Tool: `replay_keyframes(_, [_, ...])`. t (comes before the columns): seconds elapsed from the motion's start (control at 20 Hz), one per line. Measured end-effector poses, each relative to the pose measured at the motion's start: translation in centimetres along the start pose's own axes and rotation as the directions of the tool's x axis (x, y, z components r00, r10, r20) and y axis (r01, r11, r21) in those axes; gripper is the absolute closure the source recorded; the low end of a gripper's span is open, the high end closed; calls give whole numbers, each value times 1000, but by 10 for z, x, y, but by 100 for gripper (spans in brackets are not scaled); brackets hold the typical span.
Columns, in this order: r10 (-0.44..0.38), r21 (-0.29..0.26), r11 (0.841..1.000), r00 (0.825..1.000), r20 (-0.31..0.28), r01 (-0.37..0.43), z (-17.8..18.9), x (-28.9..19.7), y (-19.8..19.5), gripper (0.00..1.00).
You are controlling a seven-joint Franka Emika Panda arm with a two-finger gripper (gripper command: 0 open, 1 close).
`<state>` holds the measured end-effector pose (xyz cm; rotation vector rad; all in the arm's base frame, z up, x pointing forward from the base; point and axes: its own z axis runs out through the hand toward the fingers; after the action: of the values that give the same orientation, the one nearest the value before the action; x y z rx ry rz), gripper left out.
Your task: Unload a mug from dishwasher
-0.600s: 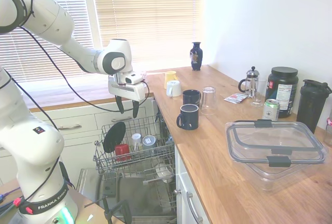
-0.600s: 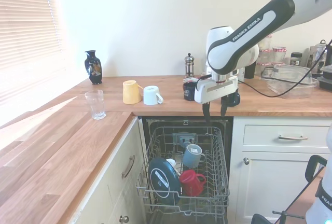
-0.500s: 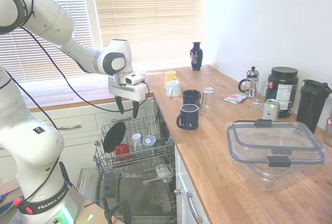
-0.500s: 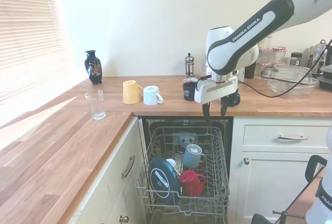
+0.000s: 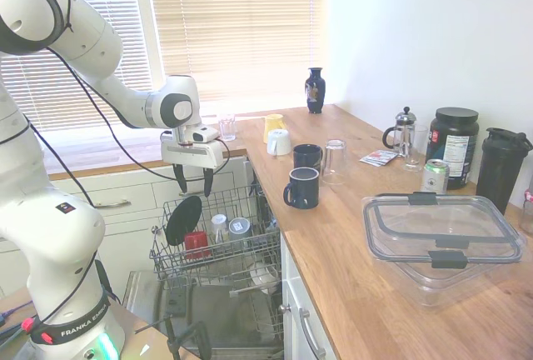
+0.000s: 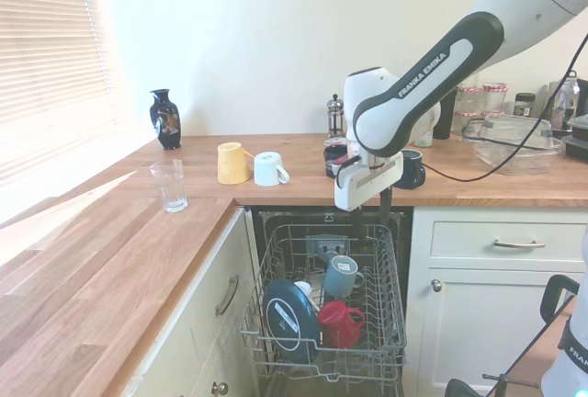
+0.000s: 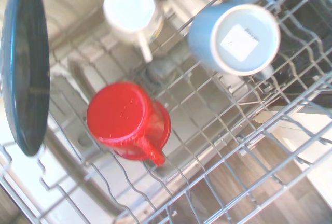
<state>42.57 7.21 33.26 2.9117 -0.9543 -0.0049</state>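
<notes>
Wrist view looks straight down into the dishwasher rack: the red mug sits upside down on the grey wires, its base facing the camera and its handle sticking out toward one side. Beside it stand a dark round plate on edge, a pale blue-grey cup and a small white cup, all apart from the red one.

From the first exterior view I see the pincer hanging above the rack, its two dark fingers pointing down and spread apart, holding nothing. The mug is in the pulled-out rack of the dishwasher, below the fingers and well clear of them. The second exterior view agrees — the pincer hovers over the back of the rack while the mug lies nearer the front, next to the plate.

My judgement: I am in the approach step, with nothing grasped yet. The next move calls for bringing the pincer over the mug and lowering it between plate and cup — fingers wide enough to straddle the mug's wall or body, and turned so the handle does not block them. After that come the lift and a set-down on the wooden bench.
</notes>
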Motion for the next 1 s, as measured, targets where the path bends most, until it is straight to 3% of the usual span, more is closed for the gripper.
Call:
replay_keyframes(0.2, [-85,-48,995,996,5,85,27,-12,-17,0])
replay_keyframes(0.45, [-189,-86,978,982,29,191,69,-33,-42,0])
replay_keyframes(1.0, [-314,-127,937,944,98,325,139,-42,-67,0])
